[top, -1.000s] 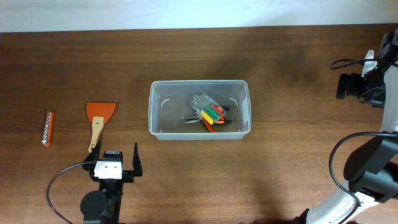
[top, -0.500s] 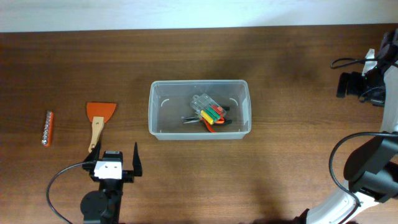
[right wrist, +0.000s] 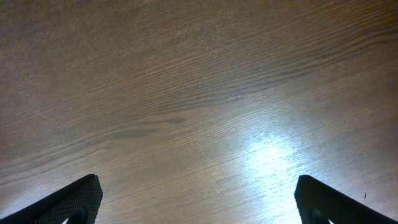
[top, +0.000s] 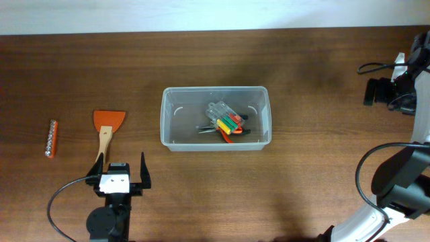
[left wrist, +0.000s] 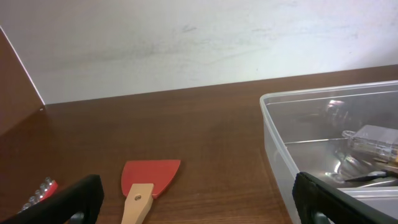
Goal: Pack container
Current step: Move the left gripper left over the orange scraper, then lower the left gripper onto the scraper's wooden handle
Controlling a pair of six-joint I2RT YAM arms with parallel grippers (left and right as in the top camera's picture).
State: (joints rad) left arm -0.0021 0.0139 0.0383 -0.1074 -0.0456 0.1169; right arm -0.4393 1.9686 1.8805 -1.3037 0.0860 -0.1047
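The left gripper (top: 121, 165) gaped at the front edge, left of the container (top: 201, 145). The right gripper (right wrist: 199, 199) gaped too.

Dark wood-grain table (top: 322, 81) against a plain white wall (left wrist: 186, 43)

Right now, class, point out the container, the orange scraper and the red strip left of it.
container (top: 215, 89): overhead view, far rim.
orange scraper (top: 108, 121): overhead view, blade.
red strip (top: 51, 138): overhead view, middle.
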